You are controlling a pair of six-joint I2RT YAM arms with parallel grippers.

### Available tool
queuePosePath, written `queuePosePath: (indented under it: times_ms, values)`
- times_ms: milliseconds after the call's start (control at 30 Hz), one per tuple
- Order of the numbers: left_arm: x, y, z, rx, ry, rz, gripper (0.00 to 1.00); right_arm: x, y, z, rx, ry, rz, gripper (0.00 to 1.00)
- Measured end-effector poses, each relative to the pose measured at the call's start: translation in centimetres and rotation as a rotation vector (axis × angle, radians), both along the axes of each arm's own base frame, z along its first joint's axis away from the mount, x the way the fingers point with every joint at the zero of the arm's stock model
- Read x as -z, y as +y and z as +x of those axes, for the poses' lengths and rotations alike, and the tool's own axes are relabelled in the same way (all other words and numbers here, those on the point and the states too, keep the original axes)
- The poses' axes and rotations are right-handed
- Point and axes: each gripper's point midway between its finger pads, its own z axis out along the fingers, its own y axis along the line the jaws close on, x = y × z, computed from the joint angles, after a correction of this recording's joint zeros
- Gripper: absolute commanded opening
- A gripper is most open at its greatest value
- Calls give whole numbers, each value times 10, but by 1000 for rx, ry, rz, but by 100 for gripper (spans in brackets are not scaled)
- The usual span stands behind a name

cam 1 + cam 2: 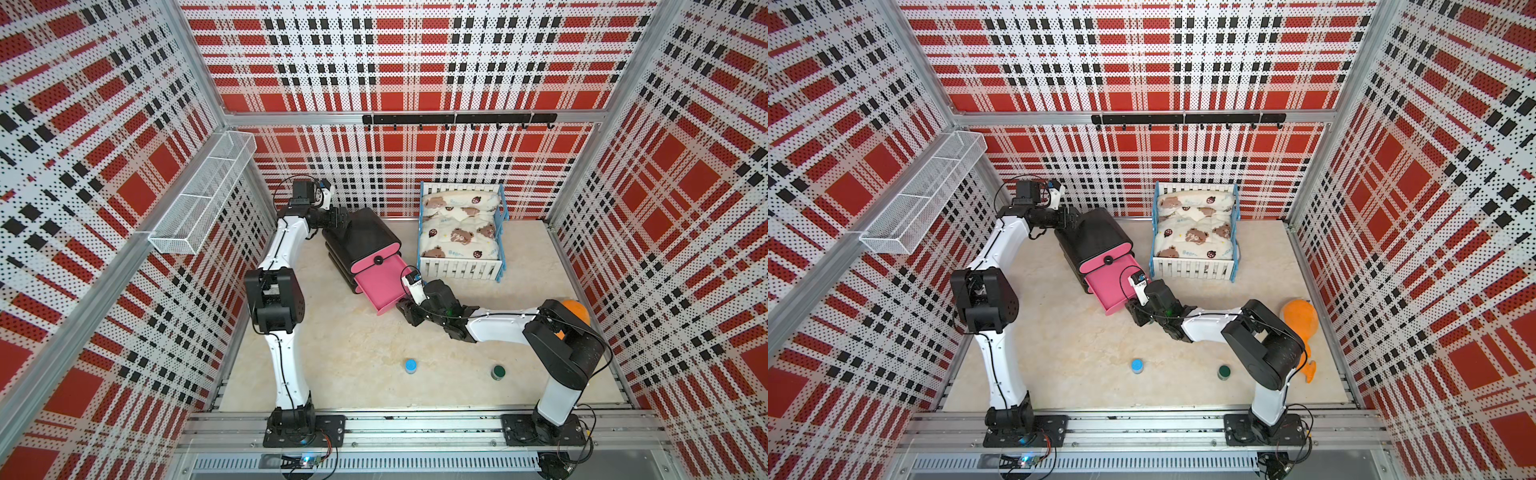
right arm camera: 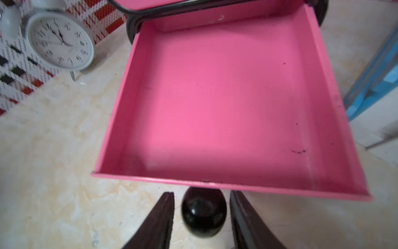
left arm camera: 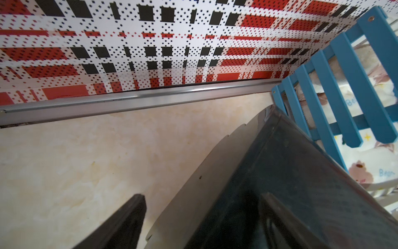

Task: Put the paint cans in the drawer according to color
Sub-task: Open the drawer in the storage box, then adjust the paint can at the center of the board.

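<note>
The drawer chest (image 1: 365,241) is black and stands at the back, beside the toy bed. Its top pink front is shut, and a lower pink drawer (image 2: 215,97) is pulled out and empty. My right gripper (image 2: 202,192) is open at that drawer's front, a finger on each side of its black knob (image 2: 203,212) with a gap on both sides. My left gripper (image 3: 202,195) is open at the chest's rear corner (image 3: 290,172), one finger over the top and one beside the back panel. A blue paint can (image 1: 410,365) and a dark green paint can (image 1: 498,372) stand near the front edge.
A white-and-blue toy bed (image 1: 461,232) with bear bedding stands right of the chest. A white alarm clock (image 2: 61,41) sits by the wall left of the chest. An orange plush toy (image 1: 1300,316) lies behind my right arm. A wire basket (image 1: 203,195) hangs on the left wall.
</note>
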Motion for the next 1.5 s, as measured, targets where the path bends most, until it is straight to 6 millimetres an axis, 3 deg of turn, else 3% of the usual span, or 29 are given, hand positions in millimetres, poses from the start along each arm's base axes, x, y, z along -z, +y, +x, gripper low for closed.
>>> queuePosePath:
  times_ms: [233,467,600,767,900,1000,1233,1500]
  values:
    - [-25,2,-9,-32,-29,19,99,-32,-9,-1,20,-54,16,77]
    - [-88,0,-36,-72,-132,57,99,-83,-28,-8,58,-116,40,91]
    - [-124,-10,-57,-87,-197,70,99,-91,-45,-3,134,-108,-7,96]
    - [-149,-32,-90,-88,-246,77,99,-93,-73,21,265,-41,-34,95]
    - [-152,-47,-113,-83,-254,71,99,-79,-103,48,393,39,-36,93]
    - [-145,-57,-128,-81,-239,70,99,-59,-113,60,446,110,-49,90]
    - [-128,-65,-163,-95,-208,48,99,-18,-104,76,479,260,-49,81]
    - [-136,-81,-187,-84,-240,27,99,10,-108,86,526,377,-10,76]
